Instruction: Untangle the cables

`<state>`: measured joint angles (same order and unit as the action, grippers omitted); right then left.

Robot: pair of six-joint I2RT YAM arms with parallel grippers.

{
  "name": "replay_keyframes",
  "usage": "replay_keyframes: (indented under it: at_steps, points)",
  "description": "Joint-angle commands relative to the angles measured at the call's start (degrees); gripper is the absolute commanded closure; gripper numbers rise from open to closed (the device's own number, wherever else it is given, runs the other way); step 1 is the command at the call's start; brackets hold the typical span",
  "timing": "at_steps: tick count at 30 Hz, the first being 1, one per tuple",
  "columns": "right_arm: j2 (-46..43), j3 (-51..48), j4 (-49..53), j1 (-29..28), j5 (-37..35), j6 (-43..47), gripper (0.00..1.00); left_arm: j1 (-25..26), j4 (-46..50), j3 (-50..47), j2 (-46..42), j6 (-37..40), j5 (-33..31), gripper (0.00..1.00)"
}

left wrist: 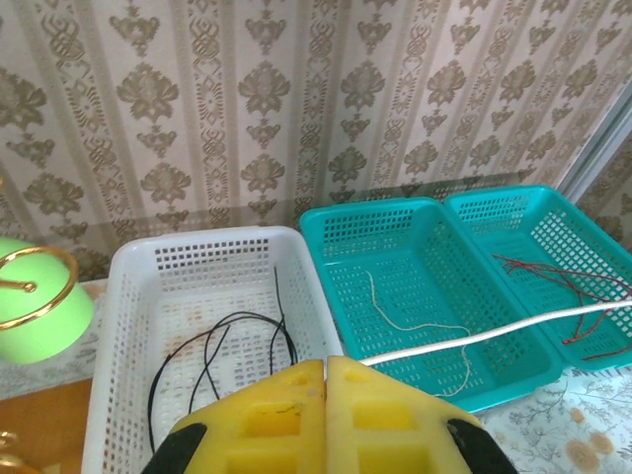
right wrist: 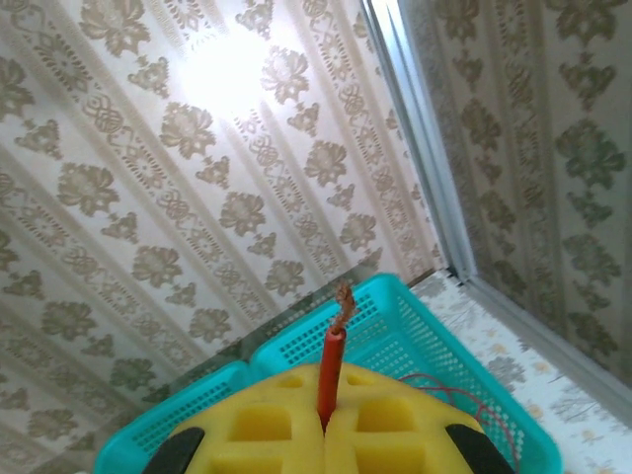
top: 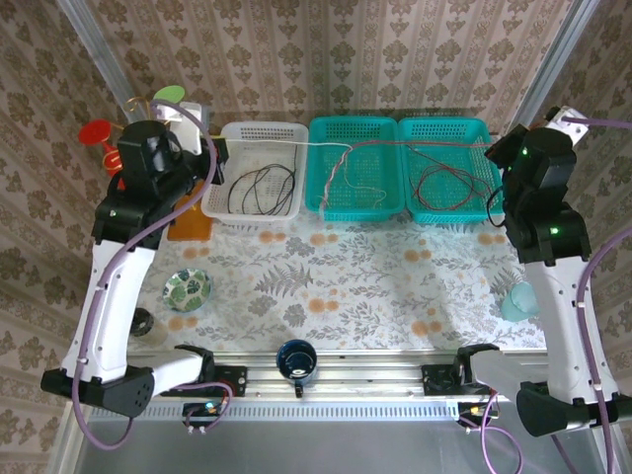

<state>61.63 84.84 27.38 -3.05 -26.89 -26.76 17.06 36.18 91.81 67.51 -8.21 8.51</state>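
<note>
My left gripper [left wrist: 326,363] is shut on the white cable [left wrist: 494,334], which stretches taut to the right over the middle teal basket [left wrist: 341,232]. From above, this white cable [top: 281,144] runs from the left gripper [top: 205,136] across the white basket [top: 225,212]. A black cable [left wrist: 217,341] lies looped in that white basket. My right gripper [right wrist: 324,415] is shut on the red cable [right wrist: 331,360], whose bare copper end sticks up past the fingers. Another red cable [top: 444,183] lies looped in the right teal basket [top: 446,215], and the held one stretches over it to the middle basket.
A thin pale thread [left wrist: 415,321] lies in the middle teal basket. Green [top: 170,96] and red [top: 96,131] objects stand at the back left. Nearer me are an orange board [top: 188,229], a patterned bowl [top: 187,289], a dark mug [top: 296,360] and a pale cup [top: 518,301].
</note>
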Motion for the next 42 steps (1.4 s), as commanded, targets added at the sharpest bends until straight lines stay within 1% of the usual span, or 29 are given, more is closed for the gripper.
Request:
replay_keyframes:
  at_steps: [1, 9, 17, 22, 25, 27, 31, 34, 37, 40, 42]
  points:
    - [0.07, 2.26, -0.78, 1.58, -4.09, 3.53, 1.0, -2.12, 3.61, -0.71, -1.49, -0.59, -0.14, 1.0]
    - [0.51, 2.8, -2.77, 6.13, -4.9, 6.41, 1.0, -7.8, 10.5, -2.55, -2.61, -0.12, -1.61, 1.0]
    - [2.61, 3.86, -4.08, 9.89, -9.43, 8.74, 1.0, -12.41, 13.35, -5.65, -4.84, -1.64, -3.16, 1.0]
    - [2.83, 2.82, -4.72, 10.76, -11.39, 9.81, 1.0, -14.82, 14.62, -6.89, -5.45, -2.81, -4.09, 1.0]
    - [3.23, 2.44, -4.5, 11.52, -14.7, 10.7, 1.0, -17.73, 15.48, -7.78, -5.19, -3.77, -2.75, 1.0]
    - [3.09, 1.78, -4.72, 12.43, -15.67, 11.41, 1.0, -19.56, 15.76, -8.59, -5.15, -4.0, -1.39, 1.0]
    - [2.8, 0.47, -5.19, 14.65, -16.6, 12.37, 1.0, -20.0, 15.74, -9.77, -5.62, -3.94, -1.25, 1.0]
    - [2.63, -0.24, -5.19, 16.17, -15.93, 12.4, 1.0, -20.27, 15.97, -9.95, -5.95, -3.93, -1.48, 1.0]
    - [2.93, -0.76, -5.58, 17.86, -16.1, 13.5, 1.0, -21.13, 16.78, -9.9, -5.89, -2.7, -3.19, 1.0]
    - [3.24, -1.14, -5.2, 20.39, -15.64, 13.68, 1.0, -23.88, 17.17, -10.31, -6.11, -3.01, -0.95, 1.0]
    - [3.16, -1.68, -5.31, 21.56, -15.54, 13.78, 1.0, -24.19, 16.8, -11.19, -6.39, -3.31, -0.25, 1.0]
